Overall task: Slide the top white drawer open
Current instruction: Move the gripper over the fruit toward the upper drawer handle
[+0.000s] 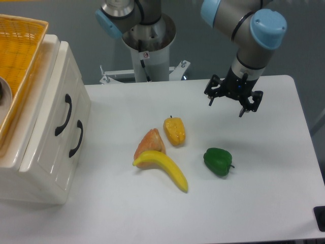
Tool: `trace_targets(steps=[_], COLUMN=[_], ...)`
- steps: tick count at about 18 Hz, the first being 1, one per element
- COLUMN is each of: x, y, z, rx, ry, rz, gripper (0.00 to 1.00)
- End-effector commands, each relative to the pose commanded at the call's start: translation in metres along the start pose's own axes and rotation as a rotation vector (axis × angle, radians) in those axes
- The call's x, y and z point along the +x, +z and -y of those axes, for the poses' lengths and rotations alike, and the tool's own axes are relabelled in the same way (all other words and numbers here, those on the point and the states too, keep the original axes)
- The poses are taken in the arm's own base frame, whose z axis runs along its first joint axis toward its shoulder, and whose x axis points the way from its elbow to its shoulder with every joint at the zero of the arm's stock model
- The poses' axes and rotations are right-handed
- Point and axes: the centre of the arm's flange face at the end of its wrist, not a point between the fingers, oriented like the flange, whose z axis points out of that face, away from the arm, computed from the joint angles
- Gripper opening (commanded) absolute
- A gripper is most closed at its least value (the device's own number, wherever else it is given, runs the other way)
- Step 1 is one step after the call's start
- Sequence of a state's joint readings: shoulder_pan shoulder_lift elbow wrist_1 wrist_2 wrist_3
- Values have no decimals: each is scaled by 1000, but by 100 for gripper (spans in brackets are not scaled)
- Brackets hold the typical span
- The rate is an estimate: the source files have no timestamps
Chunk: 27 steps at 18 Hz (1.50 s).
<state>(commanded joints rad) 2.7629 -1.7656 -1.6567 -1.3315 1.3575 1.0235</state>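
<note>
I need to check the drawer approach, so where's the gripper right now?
The gripper hangs open above the table's far right part, beyond the green pepper and well right of the top white drawer, which is shut.

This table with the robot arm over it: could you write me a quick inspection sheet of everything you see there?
Surface: white table, bare apart from the items below and a black object at the near right corner.
Job's things: top white drawer with curved black handle, shut, in the cream cabinet at the left; nothing touches it.
Clutter: yellow banana against an orange wedge-shaped fruit; yellow-orange bell pepper; green bell pepper; matching lower drawer, shut.
Grippers: black two-finger gripper hangs over the table's far right, jaws open, holding nothing.
Cables: a black cable behind the table's far edge.
Surroundings: orange woven basket on the cabinet; grey wall behind.
</note>
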Motion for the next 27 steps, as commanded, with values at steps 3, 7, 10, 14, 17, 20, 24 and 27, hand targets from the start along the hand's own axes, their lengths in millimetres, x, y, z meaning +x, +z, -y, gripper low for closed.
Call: trace_targets(steps=[3, 7, 10, 14, 17, 20, 24, 27], x=[14, 27, 49, 79, 99, 122, 159, 188], y=[6, 16, 22, 27, 31, 36, 47, 56], z=[12, 24, 36, 60, 69, 82, 101, 110], rx=[-11, -30, -57, -66, -75, -81, -99, -118], ry=[-96, -160, -140, -211, -186, -171, -187, -185], rz=[-10, -31, -53, -45, -52, -55, -59, -67], gripper=[100, 100, 100, 100, 100, 100, 100, 100])
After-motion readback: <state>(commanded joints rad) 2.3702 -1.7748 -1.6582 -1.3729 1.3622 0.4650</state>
